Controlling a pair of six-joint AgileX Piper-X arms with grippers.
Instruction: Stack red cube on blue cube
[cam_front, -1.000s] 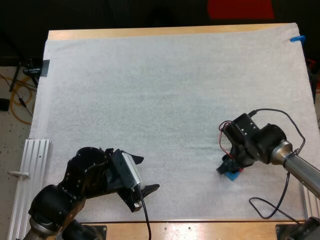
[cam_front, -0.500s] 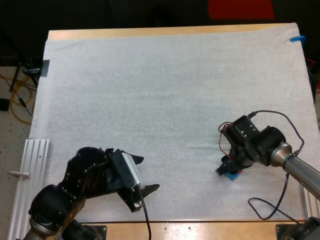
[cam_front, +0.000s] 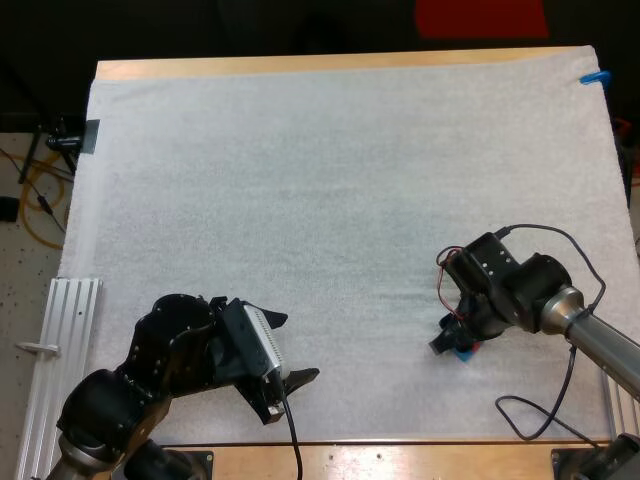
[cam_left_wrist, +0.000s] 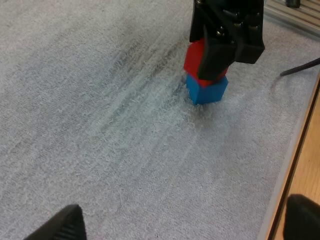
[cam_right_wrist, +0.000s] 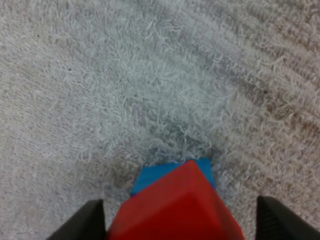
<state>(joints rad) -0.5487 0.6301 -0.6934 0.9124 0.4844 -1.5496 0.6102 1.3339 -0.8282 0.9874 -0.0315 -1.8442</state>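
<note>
The red cube (cam_left_wrist: 196, 61) rests on top of the blue cube (cam_left_wrist: 205, 90) near the mat's front right. My right gripper (cam_left_wrist: 220, 50) comes down over the stack and is shut on the red cube (cam_right_wrist: 175, 205), with the blue cube (cam_right_wrist: 155, 176) peeking out beneath it. In the high view the right gripper (cam_front: 452, 340) hides the red cube, and a sliver of the blue cube (cam_front: 463, 352) shows under it. My left gripper (cam_front: 290, 348) is open near the mat's front left, far from the cubes, with nothing between its fingers (cam_left_wrist: 60, 226).
The white mat (cam_front: 330, 180) covers nearly the whole table. A ridged metal rail (cam_front: 55, 340) lies off the mat's left edge. The wooden front edge of the table (cam_left_wrist: 300, 170) runs close by the stack.
My right gripper has sunk slightly and drifted a little left with the red cube, covering more of the blue cube. The left arm has not moved.
</note>
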